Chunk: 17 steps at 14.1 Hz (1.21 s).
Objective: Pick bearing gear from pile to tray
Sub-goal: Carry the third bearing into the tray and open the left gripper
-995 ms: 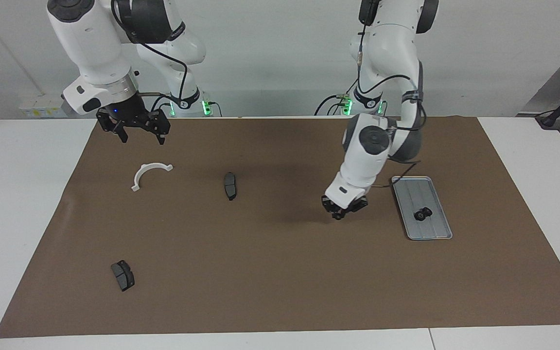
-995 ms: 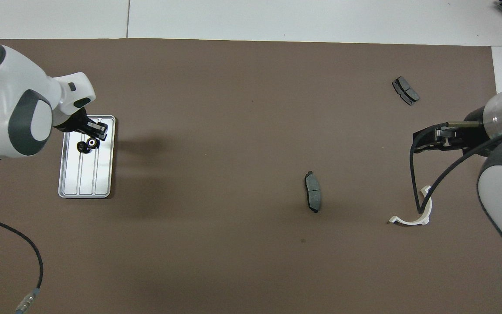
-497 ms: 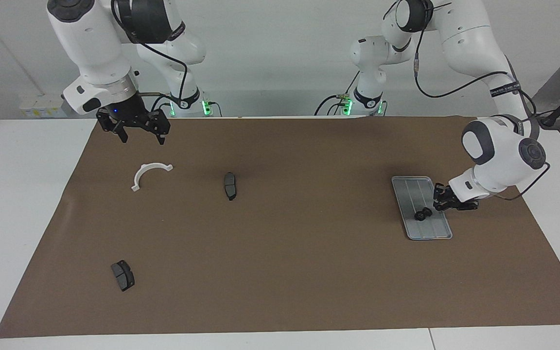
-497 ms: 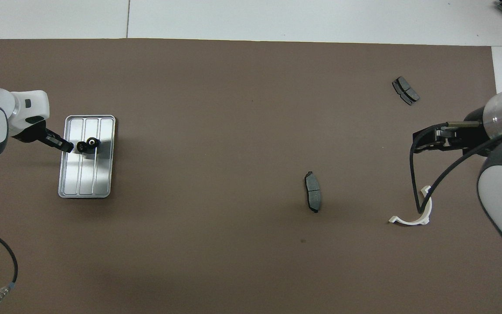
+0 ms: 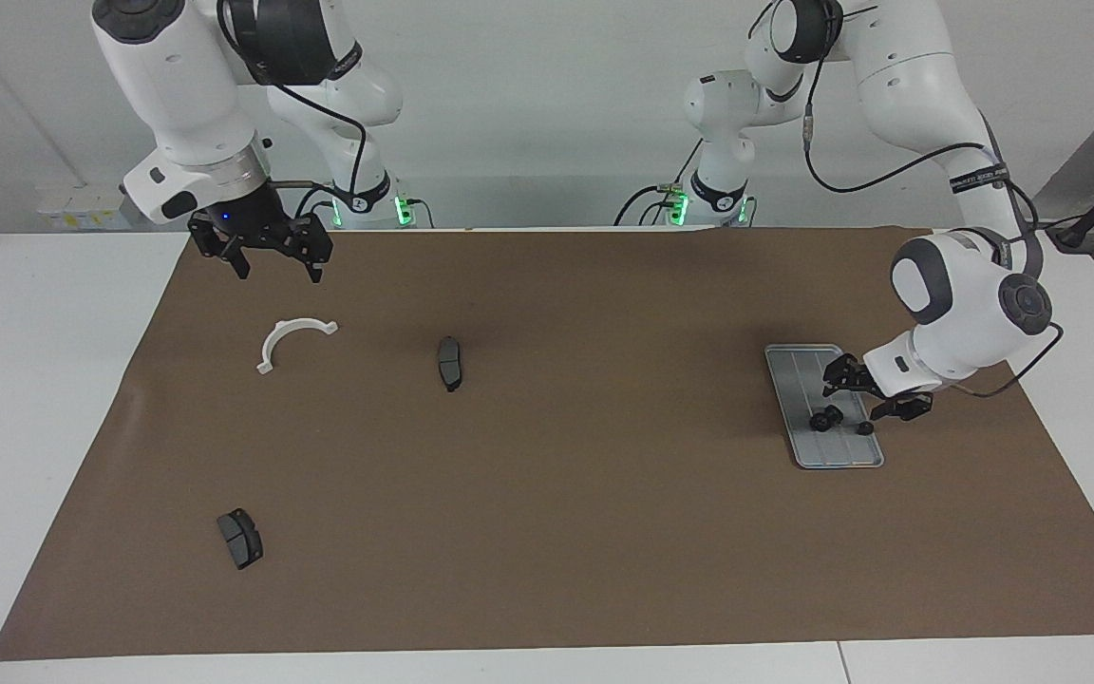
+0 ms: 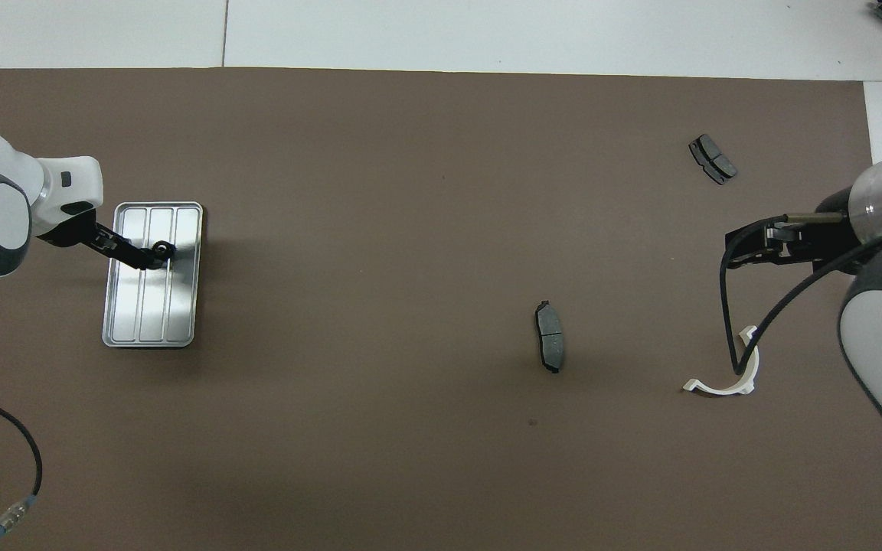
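Observation:
The silver tray [image 5: 805, 366] [image 6: 181, 306] lies on the brown mat at the left arm's end of the table. Three small black bearing gears [image 5: 827, 419] [image 5: 865, 427] rest on it; in the overhead view one bearing gear [image 6: 163, 248] shows beside the fingers. My left gripper [image 5: 853, 399] [image 6: 146, 259] hangs low over the tray, open, holding nothing. The pile is scattered: a white half-ring bracket [image 5: 292, 340] [image 6: 724, 379] and two dark brake pads [image 5: 450, 363] [image 5: 240, 538]. My right gripper [image 5: 267, 256] [image 6: 755, 245] waits open over the mat, by the bracket.
The brown mat [image 5: 547, 532] covers most of the white table. The left arm's own black cable hangs above the mat. The brake pads [image 6: 550, 346] [image 6: 711, 158] sit well apart from the tray.
My left gripper has swung over the tray and opened. A third small black gear now lies on the tray beside the first two. The right arm has not moved.

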Each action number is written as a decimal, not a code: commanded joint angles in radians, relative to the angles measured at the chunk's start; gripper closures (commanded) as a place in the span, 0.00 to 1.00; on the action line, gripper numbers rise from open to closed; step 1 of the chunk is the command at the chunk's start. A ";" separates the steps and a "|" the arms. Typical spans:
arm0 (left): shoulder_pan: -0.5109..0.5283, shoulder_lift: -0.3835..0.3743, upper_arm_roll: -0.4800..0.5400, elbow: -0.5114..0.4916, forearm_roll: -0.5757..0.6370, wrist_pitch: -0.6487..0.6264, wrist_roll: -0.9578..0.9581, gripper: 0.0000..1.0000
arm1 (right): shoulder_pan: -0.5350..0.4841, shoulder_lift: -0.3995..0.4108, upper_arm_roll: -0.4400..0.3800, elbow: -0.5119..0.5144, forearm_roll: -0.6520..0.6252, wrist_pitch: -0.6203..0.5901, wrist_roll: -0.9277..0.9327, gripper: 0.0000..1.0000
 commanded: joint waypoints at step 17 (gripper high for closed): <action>-0.047 0.028 0.012 0.095 -0.066 0.000 -0.060 0.88 | -0.014 -0.015 0.009 -0.013 0.017 0.001 0.011 0.00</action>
